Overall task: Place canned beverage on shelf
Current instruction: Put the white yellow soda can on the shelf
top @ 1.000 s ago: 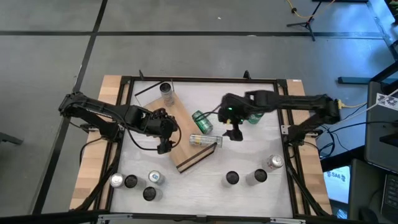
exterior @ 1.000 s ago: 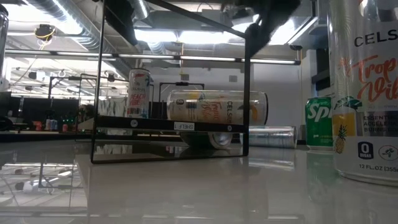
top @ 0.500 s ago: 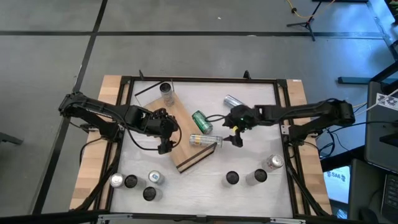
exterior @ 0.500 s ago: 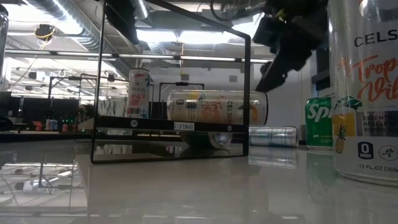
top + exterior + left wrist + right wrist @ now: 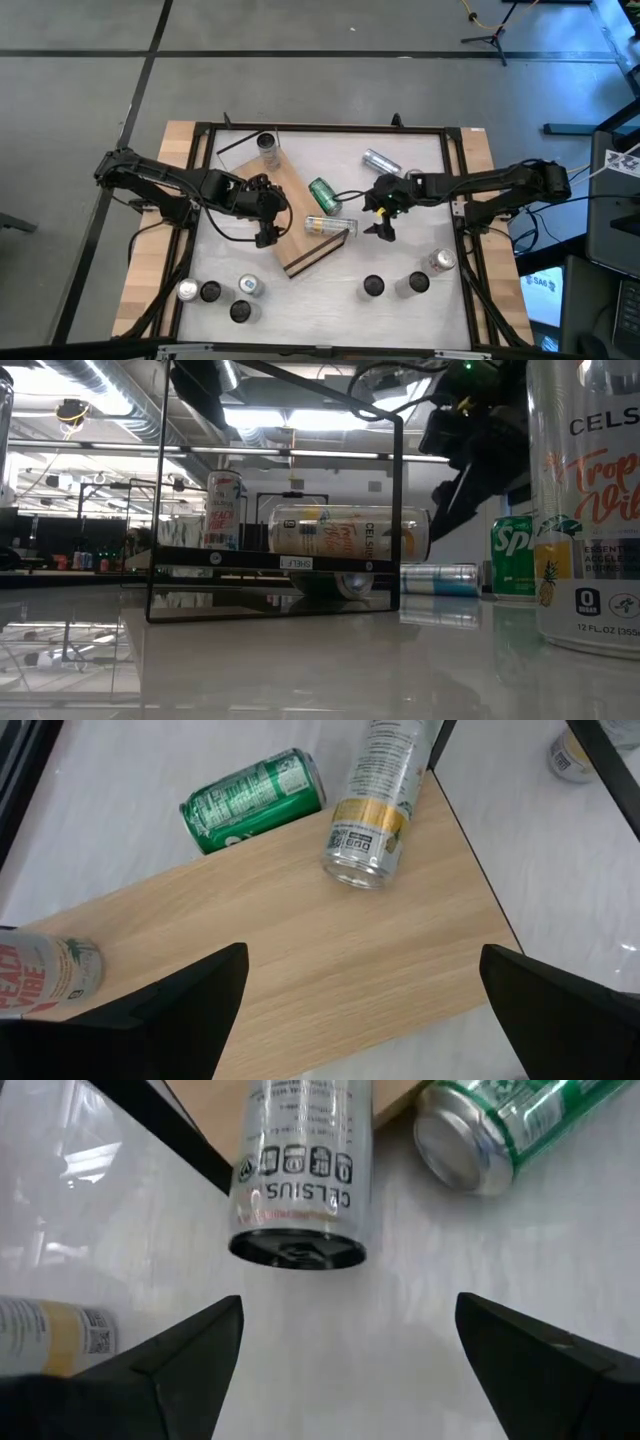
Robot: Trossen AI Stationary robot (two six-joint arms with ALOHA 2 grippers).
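Note:
The shelf [image 5: 292, 232], a light-wood board with dark edges, lies slantwise at mid-table. A peach-labelled can [image 5: 223, 510] stands upright on its far end. A slim Celsius can [image 5: 300, 1160] lies on its side across the shelf's right edge, its dark top end [image 5: 297, 1251] sticking out over the table. Beside it a green can [image 5: 325, 195] lies on the table against the shelf. My right gripper [image 5: 350, 1360] hovers open just right of the Celsius can's top end, touching nothing. My left gripper [image 5: 365, 1020] hangs open over the shelf's middle, above the board.
A silver can [image 5: 380, 162] lies on the table at the far right. A green can [image 5: 513, 555] stands to its right. Several upright cans [image 5: 240, 311] stand along the near edge, left and right [image 5: 418, 284]. A black frame [image 5: 456, 200] rims the table.
My right gripper has come down and a little toward the near edge, ending beside the Celsius can's outer end, with its arm drawn back off the silver can. Its fingers stay open. The silver can has rolled a little; the other cans and the shelf have not moved.

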